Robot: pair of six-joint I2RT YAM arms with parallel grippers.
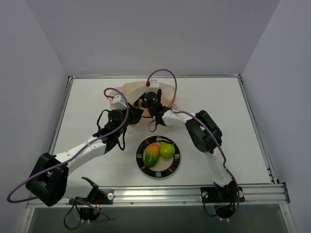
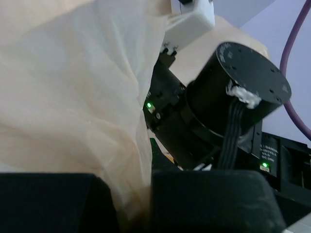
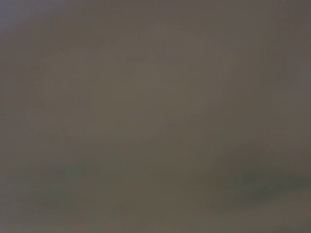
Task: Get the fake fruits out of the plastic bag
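The peach plastic bag (image 1: 133, 90) lies at the back centre of the table. My left gripper (image 1: 132, 112) is shut on a fold of the bag (image 2: 73, 97), pinched between its dark fingers (image 2: 214, 204). My right arm's wrist (image 1: 153, 99) is at the bag's mouth, beside the left gripper. Its fingers are hidden in the bag, and the right wrist view is a blank brown blur. The mango-shaped fruit (image 1: 152, 154) and one light-green fruit (image 1: 167, 150) lie on the plate. The third fruit is hidden.
The dark-rimmed round plate (image 1: 176, 162) sits at the front centre between the arm bases. The right arm's black wrist motor (image 2: 233, 97) is close in front of the left camera. Purple cables loop over the bag.
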